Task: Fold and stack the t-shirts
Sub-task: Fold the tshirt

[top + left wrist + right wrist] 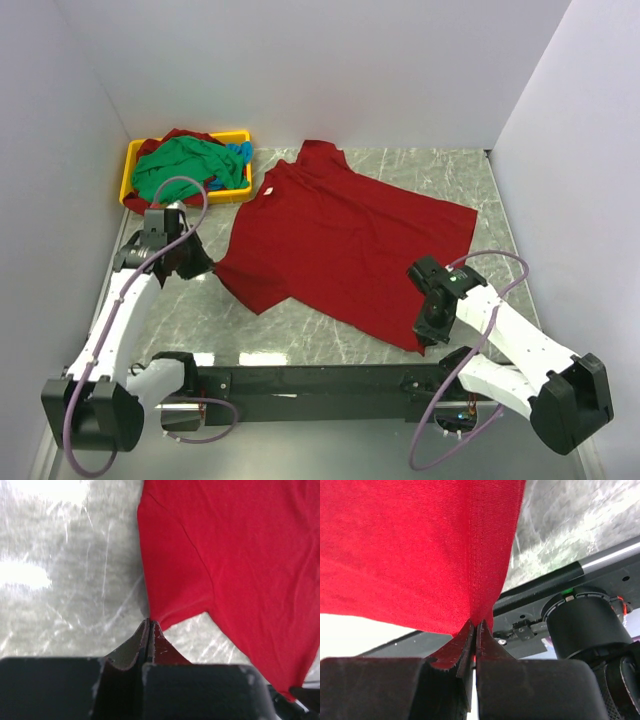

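Observation:
A deep red t-shirt (340, 235) with a small white neck label (267, 192) lies spread across the table. My left gripper (205, 266) is shut on the tip of its near-left sleeve (172, 600). My right gripper (422, 338) is shut on its near-right hem corner (480, 595), which is lifted off the table. Green (185, 165), blue (240, 153) and red (185, 136) shirts lie heaped in the yellow tray (130, 170) at the back left.
White walls close in the table on the left, back and right. The black rail (320, 378) carrying the arm bases runs along the near edge. Grey marbled tabletop (440, 170) shows around the shirt.

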`<state>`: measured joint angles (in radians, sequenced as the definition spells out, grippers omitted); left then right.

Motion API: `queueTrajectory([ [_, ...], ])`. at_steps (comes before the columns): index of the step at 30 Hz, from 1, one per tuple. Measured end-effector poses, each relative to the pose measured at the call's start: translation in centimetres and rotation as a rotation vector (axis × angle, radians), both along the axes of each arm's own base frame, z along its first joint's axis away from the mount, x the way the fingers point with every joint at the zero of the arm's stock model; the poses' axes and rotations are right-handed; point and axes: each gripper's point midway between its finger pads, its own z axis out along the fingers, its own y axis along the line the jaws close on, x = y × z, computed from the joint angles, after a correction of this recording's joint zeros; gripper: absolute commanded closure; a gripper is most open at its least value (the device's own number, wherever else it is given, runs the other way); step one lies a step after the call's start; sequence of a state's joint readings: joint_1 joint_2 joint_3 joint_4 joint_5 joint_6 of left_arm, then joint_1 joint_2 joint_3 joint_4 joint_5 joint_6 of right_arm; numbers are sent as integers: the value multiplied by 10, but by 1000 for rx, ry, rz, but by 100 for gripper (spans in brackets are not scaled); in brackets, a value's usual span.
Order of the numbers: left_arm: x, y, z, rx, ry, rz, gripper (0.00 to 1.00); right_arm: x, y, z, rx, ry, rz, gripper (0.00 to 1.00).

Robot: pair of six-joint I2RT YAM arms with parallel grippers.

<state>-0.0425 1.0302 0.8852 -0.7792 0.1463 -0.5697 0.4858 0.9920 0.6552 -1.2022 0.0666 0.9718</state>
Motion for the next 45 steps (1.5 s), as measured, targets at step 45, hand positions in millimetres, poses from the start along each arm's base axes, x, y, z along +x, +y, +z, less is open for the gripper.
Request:
queueTrajectory([
  [45,219,-80,31,-162,-123,-228,99,109,-32,-20,70,-74,-242,100],
])
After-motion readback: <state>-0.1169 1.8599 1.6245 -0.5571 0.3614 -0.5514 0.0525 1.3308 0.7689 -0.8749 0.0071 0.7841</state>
